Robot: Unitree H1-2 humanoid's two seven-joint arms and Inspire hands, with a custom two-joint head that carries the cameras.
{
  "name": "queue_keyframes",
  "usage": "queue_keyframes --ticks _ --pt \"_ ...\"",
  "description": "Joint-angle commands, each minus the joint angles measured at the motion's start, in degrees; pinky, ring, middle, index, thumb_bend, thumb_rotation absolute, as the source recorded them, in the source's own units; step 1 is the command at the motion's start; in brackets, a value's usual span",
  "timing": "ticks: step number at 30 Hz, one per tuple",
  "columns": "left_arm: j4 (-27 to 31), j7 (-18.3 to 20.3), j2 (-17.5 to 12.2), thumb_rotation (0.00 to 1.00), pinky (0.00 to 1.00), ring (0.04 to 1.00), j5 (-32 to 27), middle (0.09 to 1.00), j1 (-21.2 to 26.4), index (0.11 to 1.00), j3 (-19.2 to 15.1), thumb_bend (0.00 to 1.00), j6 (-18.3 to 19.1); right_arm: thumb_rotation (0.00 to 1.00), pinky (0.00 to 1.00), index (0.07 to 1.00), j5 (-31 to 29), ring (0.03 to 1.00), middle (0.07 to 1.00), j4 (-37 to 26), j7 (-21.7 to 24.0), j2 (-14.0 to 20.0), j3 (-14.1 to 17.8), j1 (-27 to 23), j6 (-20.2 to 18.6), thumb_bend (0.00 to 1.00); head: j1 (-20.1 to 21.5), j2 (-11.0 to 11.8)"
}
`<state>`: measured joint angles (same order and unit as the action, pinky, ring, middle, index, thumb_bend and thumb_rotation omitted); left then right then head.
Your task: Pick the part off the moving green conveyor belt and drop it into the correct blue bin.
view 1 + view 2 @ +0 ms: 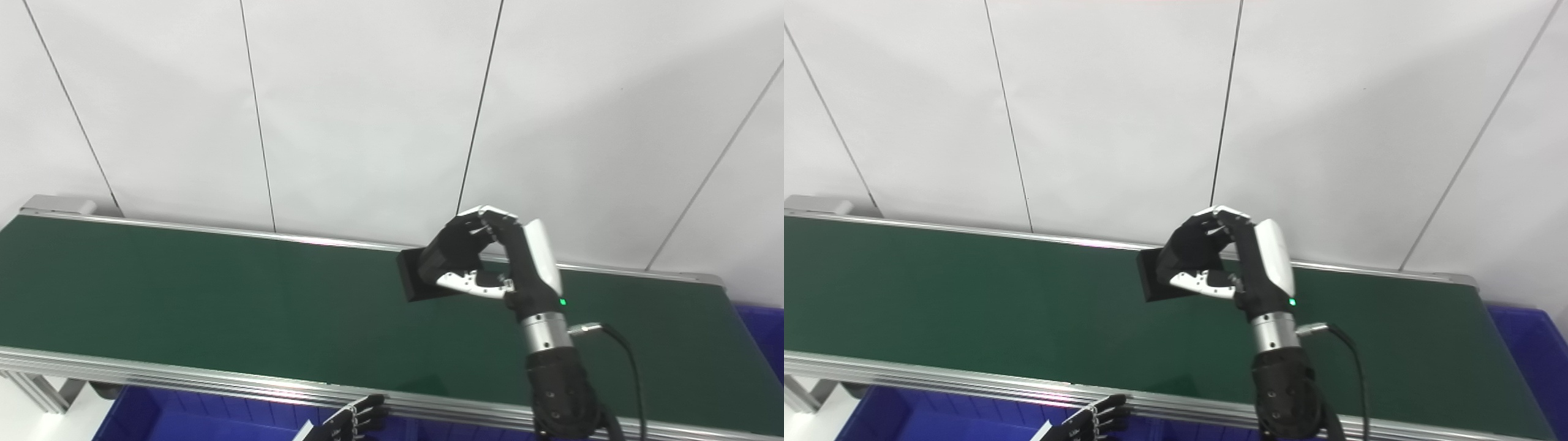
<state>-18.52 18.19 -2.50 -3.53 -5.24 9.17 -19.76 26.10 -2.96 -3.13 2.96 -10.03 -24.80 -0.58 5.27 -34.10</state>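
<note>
A black rectangular part point(416, 278) sits in my right hand point(474, 257) over the far side of the green conveyor belt point(214, 294). The fingers curl over its top and the thumb presses its near face, so the hand is shut on it. The part looks lifted slightly off the belt. It also shows in the right eye view point(1154, 278) with the right hand point(1206, 254). My left hand point(352, 419) is low, below the belt's near rail, with fingers spread; only its tips show.
A blue bin point(184, 416) lies below the belt's near rail at the lower left. Another blue bin point(1528, 349) stands past the belt's right end. Aluminium rails point(184, 376) edge the belt. A white panelled wall is behind.
</note>
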Motion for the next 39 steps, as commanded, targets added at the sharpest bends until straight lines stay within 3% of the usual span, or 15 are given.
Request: queue_keyframes --ticks 1,15,16,29,39 --pt "2.0 -0.4 0.4 0.21 0.78 0.838 -0.5 0.853 0.4 0.879 0.0 1.0 -1.3 0.0 0.42 0.514 -1.1 0.434 0.487 -4.8 0.8 0.4 1.2 -0.8 -1.3 0.52 0.4 -0.4" --pt "4.6 0.0 -0.2 0.19 0.78 0.831 -1.4 0.848 -0.2 0.878 -0.5 1.0 0.7 0.0 0.43 0.511 0.5 0.436 0.488 -21.0 5.9 2.1 3.9 4.7 -10.5 0.52 4.2 -3.5" --pt "5.0 0.1 -0.2 0.19 0.78 0.83 -1.5 0.847 -0.3 0.877 -0.5 1.0 1.0 0.0 0.43 0.511 0.7 0.436 0.488 -21.8 6.1 2.3 4.0 5.2 -10.6 0.52 4.7 -4.7" --pt "12.3 0.2 -1.6 0.19 0.75 0.811 -2.7 0.836 -1.6 0.869 -1.0 1.0 6.0 0.0 0.41 0.523 2.1 0.432 0.484 -29.5 8.0 2.2 5.1 12.2 -13.6 0.52 9.9 -11.4" --pt "16.1 0.0 -2.6 0.21 0.74 0.801 -3.2 0.83 -2.0 0.864 -1.2 1.0 8.9 0.0 0.38 0.529 1.7 0.423 0.484 -32.5 8.2 1.2 5.2 18.9 -13.8 0.52 11.3 -14.5"
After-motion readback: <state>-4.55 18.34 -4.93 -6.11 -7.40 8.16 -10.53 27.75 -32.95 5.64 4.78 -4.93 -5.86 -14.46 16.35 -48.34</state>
